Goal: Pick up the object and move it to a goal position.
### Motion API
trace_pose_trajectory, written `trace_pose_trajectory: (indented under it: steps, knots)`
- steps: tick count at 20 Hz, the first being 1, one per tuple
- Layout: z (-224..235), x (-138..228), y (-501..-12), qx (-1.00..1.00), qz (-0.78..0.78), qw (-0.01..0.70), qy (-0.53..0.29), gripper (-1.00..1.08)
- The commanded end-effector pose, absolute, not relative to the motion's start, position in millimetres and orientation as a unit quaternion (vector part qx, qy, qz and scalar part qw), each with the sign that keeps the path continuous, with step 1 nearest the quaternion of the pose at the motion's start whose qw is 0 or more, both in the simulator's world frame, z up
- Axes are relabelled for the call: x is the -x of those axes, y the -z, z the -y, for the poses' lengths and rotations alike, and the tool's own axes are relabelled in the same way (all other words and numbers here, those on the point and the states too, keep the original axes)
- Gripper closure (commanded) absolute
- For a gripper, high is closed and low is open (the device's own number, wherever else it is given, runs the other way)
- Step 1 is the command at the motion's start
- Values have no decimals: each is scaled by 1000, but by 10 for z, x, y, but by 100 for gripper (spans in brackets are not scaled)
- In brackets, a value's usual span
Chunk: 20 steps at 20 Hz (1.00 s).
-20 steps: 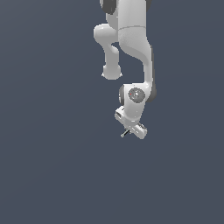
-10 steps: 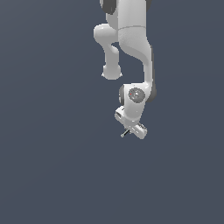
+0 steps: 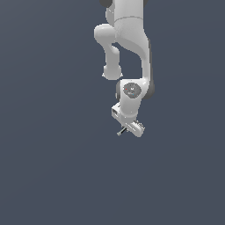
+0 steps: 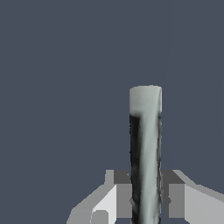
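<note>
arm (image 3: 132,52) bent downward, fingers (image 4: 175,199) clamped around rod (image 4: 145,148)

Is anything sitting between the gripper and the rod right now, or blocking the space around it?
Nothing visible does. The gripper already has the rod between its fingers, which sit against both sides of it. In the exterior view the rod sticks out from the gripper over plain background. No goal marker shows, so that path cannot be judged.

Plain dark grey-blue backdrop (image 3: 48,167) fills both views, flat and uniform, no edges, markings or other items visible on it anywhere.
</note>
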<state>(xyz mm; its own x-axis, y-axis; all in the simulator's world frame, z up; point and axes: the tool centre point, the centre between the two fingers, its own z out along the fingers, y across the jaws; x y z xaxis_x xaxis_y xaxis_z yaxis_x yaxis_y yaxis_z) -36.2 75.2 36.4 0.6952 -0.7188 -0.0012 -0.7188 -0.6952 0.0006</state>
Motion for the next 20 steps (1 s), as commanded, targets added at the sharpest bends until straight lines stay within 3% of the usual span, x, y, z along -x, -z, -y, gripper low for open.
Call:
trace_pose_trajectory:
  steps: [1,20]
  knots:
    - [-626,367,-510,-920,391,0,0,108]
    - [906,433,-2270,-920,391,-1,1,108]
